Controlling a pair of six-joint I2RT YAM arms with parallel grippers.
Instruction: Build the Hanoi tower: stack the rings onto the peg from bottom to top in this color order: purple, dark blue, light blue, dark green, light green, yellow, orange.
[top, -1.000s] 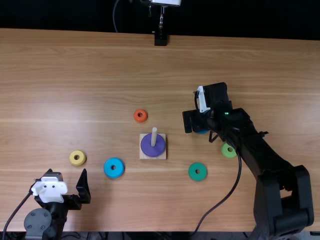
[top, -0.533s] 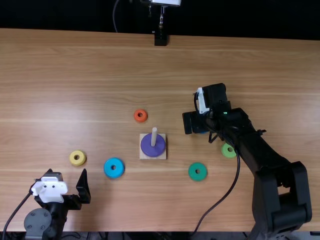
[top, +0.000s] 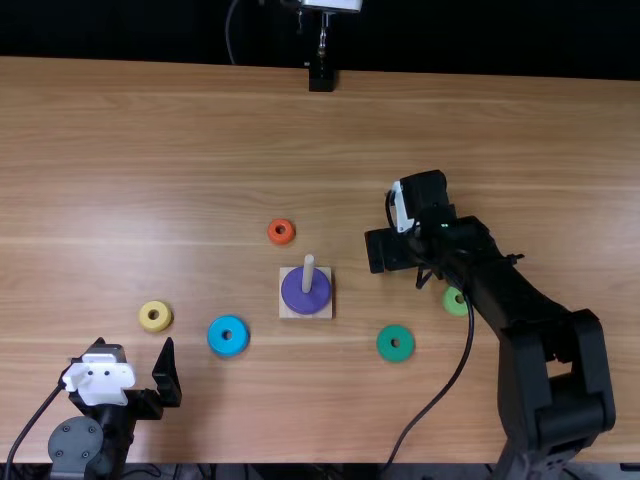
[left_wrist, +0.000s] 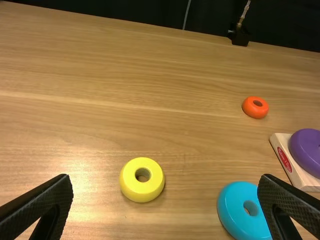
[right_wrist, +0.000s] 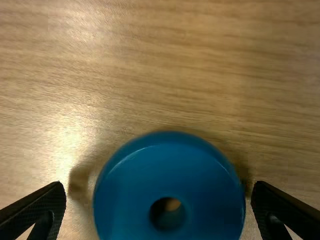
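Note:
The purple ring (top: 306, 290) lies around the peg (top: 308, 272) on its wooden base. My right gripper (top: 392, 256) is low at the right of the base; in the right wrist view its fingers stand open, and the dark blue ring (right_wrist: 169, 187) lies between the fingers of the right gripper (right_wrist: 159, 200). My left gripper (top: 160, 385) rests at the near left; in the left wrist view the left gripper (left_wrist: 165, 192) is open and holds nothing. Loose on the table are the light blue (top: 228, 336), dark green (top: 395, 343), light green (top: 455, 301), yellow (top: 155, 316) and orange (top: 281, 231) rings.
A black stand (top: 321, 78) is at the table's far edge. The right arm stretches over the right side of the table (top: 560, 180), with its cable looping toward the near edge, right of the dark green ring.
The right arm's links have shifted slightly left and its wrist has sunk a little, covering the dark blue ring in the top view. The left arm has stayed still.

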